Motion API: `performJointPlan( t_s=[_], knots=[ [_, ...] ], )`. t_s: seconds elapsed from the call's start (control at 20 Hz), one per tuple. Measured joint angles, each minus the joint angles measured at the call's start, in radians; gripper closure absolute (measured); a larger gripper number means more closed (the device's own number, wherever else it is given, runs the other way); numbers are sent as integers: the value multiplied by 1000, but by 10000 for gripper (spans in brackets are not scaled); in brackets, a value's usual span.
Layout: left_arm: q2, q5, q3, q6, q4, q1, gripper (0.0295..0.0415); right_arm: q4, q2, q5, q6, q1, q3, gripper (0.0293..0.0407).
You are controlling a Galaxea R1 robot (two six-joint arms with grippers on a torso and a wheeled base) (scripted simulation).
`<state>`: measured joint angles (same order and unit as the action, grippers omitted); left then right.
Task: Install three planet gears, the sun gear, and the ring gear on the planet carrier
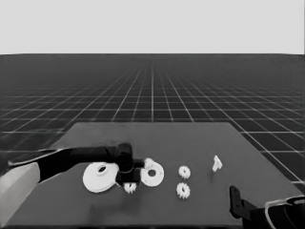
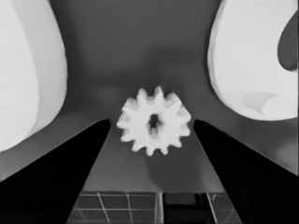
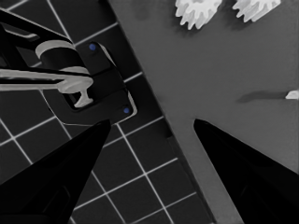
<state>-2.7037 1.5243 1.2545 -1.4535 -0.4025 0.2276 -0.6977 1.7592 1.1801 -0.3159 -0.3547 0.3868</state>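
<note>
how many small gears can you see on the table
4: one between the left gripper's open fingers by the two round parts, one touching the smaller round part's far rim, two further right. None looks hidden.

A: Head cam looks down across table (image 1: 157, 138), horizon in shot. L wrist cam?
B: Very near the tabletop, facing one gear (image 2: 154, 121) between both round parts; same gear (image 1: 130, 187) shows in head view. R wrist cam faces table edge and floor grid.
</note>
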Motion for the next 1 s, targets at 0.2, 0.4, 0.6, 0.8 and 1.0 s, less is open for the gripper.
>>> performJointPlan(
  t_s=[0.2, 0.4, 0.6, 0.8, 1.0],
  knots=[
    [-5, -10, 21, 13, -21, 21, 326, 0, 0, 0, 0, 0, 0, 315],
    [-6, -11, 24, 14, -23, 23, 397, 0, 0, 0, 0, 0, 0, 315],
    [-6, -12, 24, 15, -24, 22, 398, 0, 0, 0, 0, 0, 0, 315],
    [-6, -12, 24, 15, -24, 23, 398, 0, 0, 0, 0, 0, 0, 315],
    [23, 40, -107, -74, 170, -175, 398, 0, 0, 0, 0, 0, 0, 315]
  ],
)
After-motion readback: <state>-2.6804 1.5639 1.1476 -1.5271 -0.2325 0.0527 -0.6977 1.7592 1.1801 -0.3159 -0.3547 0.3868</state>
